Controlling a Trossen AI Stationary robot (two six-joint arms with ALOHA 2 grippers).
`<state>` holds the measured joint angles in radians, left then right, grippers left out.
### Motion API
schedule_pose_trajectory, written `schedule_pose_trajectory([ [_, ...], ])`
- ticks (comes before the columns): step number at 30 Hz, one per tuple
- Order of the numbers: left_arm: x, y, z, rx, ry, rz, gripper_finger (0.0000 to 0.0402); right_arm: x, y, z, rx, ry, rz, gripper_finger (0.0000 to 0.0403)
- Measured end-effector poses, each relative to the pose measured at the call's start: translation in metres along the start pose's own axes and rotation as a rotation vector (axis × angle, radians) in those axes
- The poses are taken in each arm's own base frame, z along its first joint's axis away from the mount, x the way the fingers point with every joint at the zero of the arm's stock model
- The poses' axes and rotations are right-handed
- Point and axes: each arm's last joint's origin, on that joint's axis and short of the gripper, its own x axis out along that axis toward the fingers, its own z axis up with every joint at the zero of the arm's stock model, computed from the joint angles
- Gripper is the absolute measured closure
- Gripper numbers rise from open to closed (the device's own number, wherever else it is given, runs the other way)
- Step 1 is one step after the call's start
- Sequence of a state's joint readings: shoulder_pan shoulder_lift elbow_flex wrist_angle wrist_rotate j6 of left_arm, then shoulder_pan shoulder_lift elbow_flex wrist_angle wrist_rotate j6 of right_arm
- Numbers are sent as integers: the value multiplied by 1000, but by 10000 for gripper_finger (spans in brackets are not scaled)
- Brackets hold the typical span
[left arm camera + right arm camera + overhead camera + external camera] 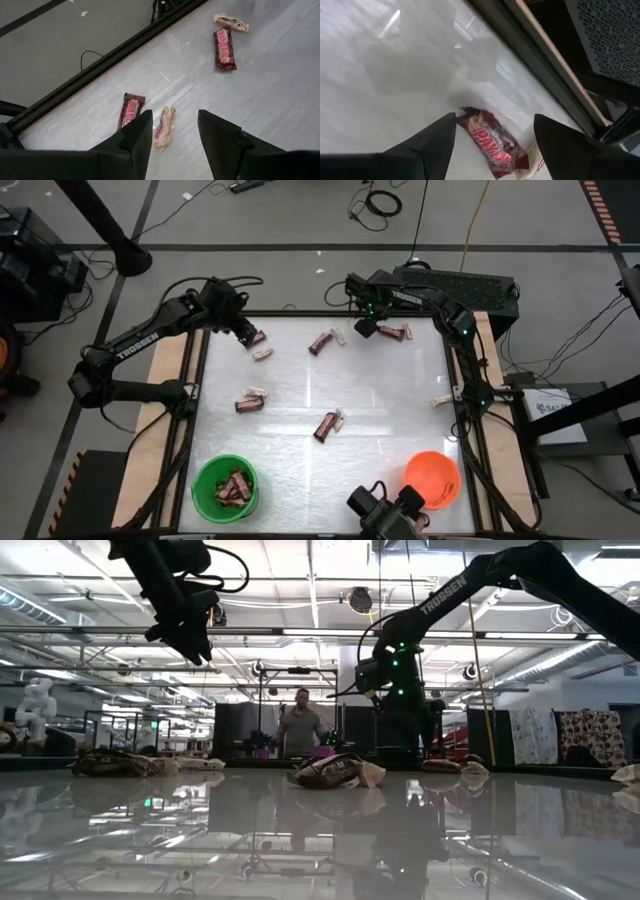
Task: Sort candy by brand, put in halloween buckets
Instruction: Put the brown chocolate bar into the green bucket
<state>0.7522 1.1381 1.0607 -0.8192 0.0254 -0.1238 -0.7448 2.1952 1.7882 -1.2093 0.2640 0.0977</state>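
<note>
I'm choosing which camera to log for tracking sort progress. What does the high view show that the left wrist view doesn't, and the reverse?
Only the high view shows the green bucket holding bars, the orange bucket, the right gripper and candy scattered across the table.

Only the left wrist view shows the left gripper open, with a tan bar lying between its fingers.

Both show the brown bar beside that tan bar, near the table's edge.

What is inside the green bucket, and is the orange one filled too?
The green bucket holds several dark reddish-brown bars; any beneath them are covered. The orange bucket shows no candy, though a black device hides its near rim.
</note>
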Motion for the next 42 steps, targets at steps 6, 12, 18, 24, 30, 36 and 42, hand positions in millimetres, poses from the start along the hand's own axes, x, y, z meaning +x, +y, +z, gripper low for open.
schedule_pose_trajectory([
  [6,0,0,0,0,1,0,237,0,1,-5,-59,54,3,148],
  [12,0,0,1,0,-10,-1,237,-3,9,-7,-145,58,-19,166],
  [18,0,0,4,8,-46,-5,237,-11,19,-13,-171,67,-72,184],
  [24,0,-1,5,9,-50,-5,237,-5,38,-10,-284,44,-124,195],
  [30,0,0,5,10,-50,-5,237,9,51,-6,-431,73,-264,196],
  [36,0,-1,5,10,-47,-5,237,28,57,-6,-493,143,-280,196],
  [42,0,-1,5,10,-47,-5,237,29,58,-3,-475,119,-277,196],
])
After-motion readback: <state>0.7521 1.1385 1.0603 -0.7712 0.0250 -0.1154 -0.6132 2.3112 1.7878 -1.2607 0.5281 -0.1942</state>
